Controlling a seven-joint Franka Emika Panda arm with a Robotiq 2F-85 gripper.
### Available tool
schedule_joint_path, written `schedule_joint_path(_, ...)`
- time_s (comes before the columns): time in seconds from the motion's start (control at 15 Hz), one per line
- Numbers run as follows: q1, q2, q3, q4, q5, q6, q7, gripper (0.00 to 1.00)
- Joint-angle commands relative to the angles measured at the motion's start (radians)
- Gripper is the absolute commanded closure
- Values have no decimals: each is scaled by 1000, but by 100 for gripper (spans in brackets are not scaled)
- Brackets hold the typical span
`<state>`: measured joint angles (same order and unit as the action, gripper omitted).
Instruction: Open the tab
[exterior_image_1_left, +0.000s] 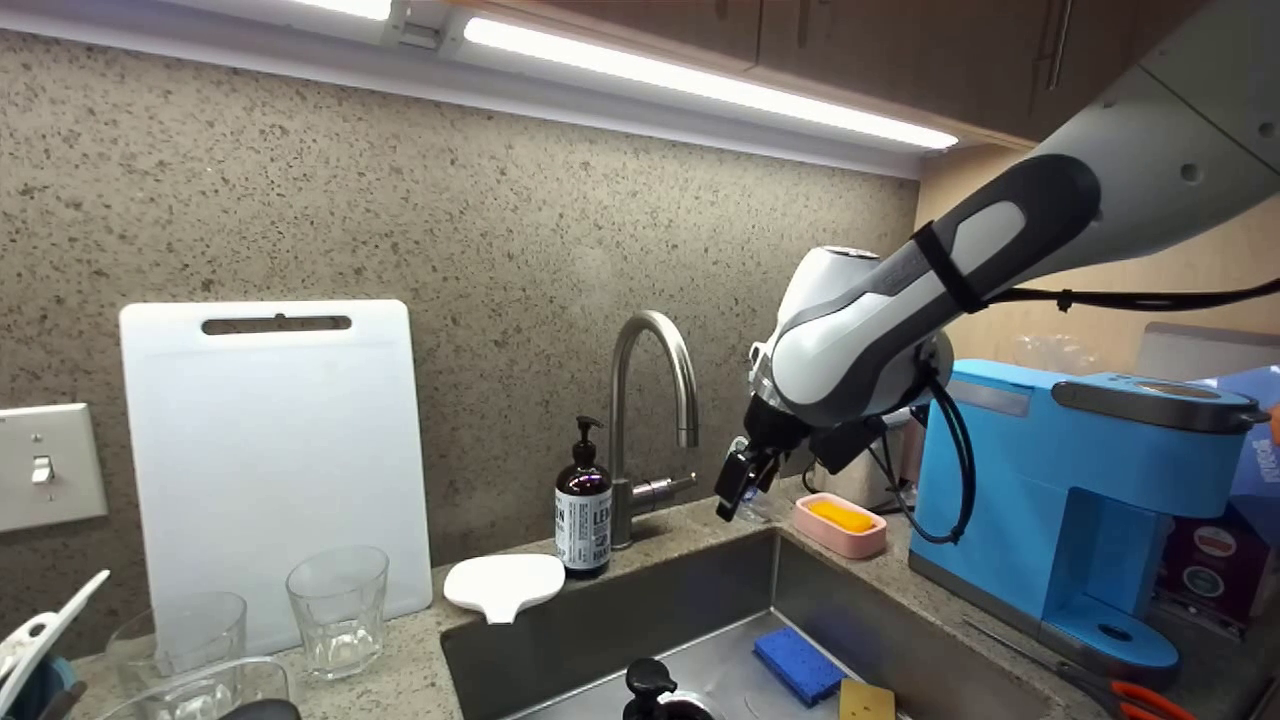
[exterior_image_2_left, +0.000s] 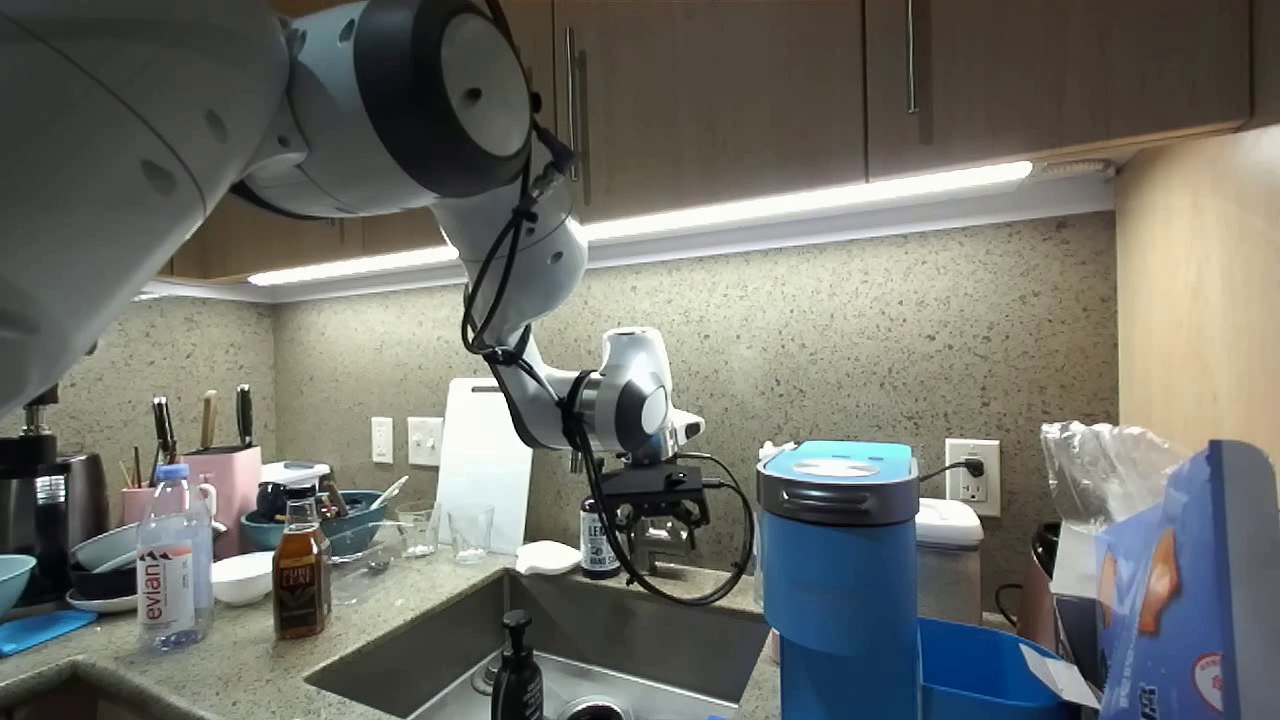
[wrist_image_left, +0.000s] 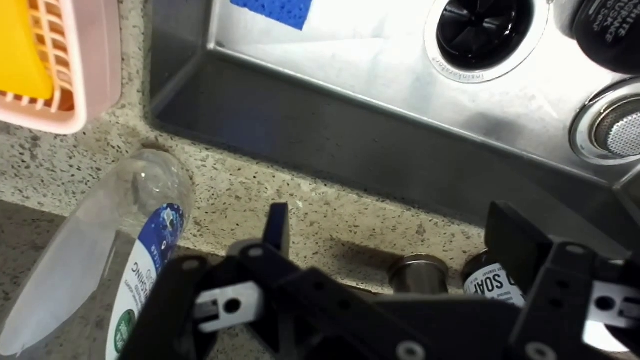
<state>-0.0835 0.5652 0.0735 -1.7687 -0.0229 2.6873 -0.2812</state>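
The sink (exterior_image_1_left: 640, 630) contains a blue sponge (exterior_image_1_left: 798, 665) and a black bottle (exterior_image_2_left: 517, 680); the pink dish (exterior_image_1_left: 840, 541), a yellow piece (exterior_image_1_left: 840, 515). Near the faucet (exterior_image_1_left: 617, 430), the gripper (wrist_image_left: 392, 227) has its fingers apart.

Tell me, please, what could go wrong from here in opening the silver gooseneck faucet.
The open black gripper could knock the dark soap bottle with a white label, which stands close beside the silver gooseneck faucet.
It might also tip the clear plastic bottle with a blue label, next to it in the wrist view.
Its grip may slip on the short metal side lever.
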Motion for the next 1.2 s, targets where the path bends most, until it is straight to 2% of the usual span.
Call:
schedule_joint_path(0.0,-5,19,22,19,8,23,-22,0)
schedule_joint_path(0.33,-1,64,39,76,0,36,-30,0)
schedule_joint_path(0.6,17,99,11,115,-33,120,-6,0)
schedule_joint_path(0.67,11,80,26,100,-15,71,4,0)
schedule_joint_path(1.13,-7,114,39,139,-3,86,-2,0)
